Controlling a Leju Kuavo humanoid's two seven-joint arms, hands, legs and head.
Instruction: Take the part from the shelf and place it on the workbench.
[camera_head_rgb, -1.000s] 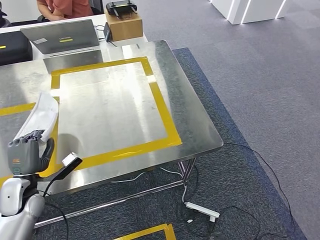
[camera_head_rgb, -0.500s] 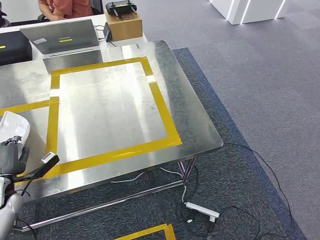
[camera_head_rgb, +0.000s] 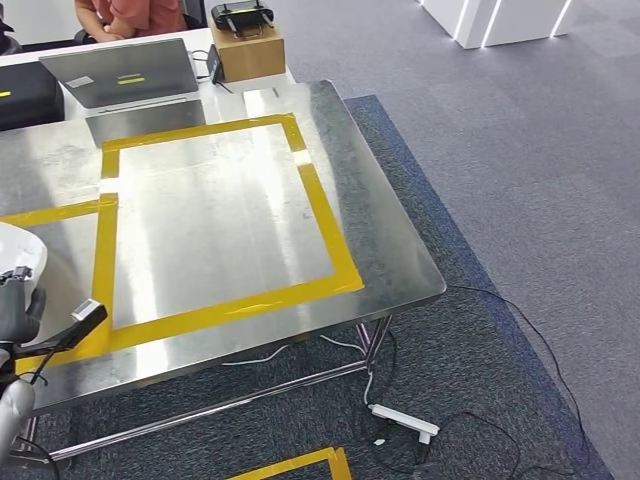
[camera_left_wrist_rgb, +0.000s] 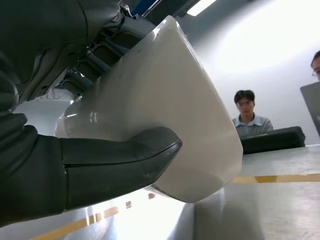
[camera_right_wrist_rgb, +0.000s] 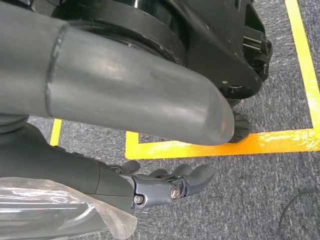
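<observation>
I'm on the placing step: my left hand (camera_left_wrist_rgb: 34, 165) grips the white part (camera_left_wrist_rgb: 166, 120) low over the tabletop (camera_head_rgb: 226, 220) near its left edge, my right hand (camera_right_wrist_rgb: 166, 185) hangs with fingers loosely extended, holding nothing, so next I lower and release.

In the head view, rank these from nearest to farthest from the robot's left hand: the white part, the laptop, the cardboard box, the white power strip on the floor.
From the left hand:
1. White part, held in that hand at the workbench's left edge.
2. Laptop, far side, behind the workbench.
3. Cardboard box, beside the laptop, further right.
4. Power strip, on the carpet under the bench's right end.
</observation>
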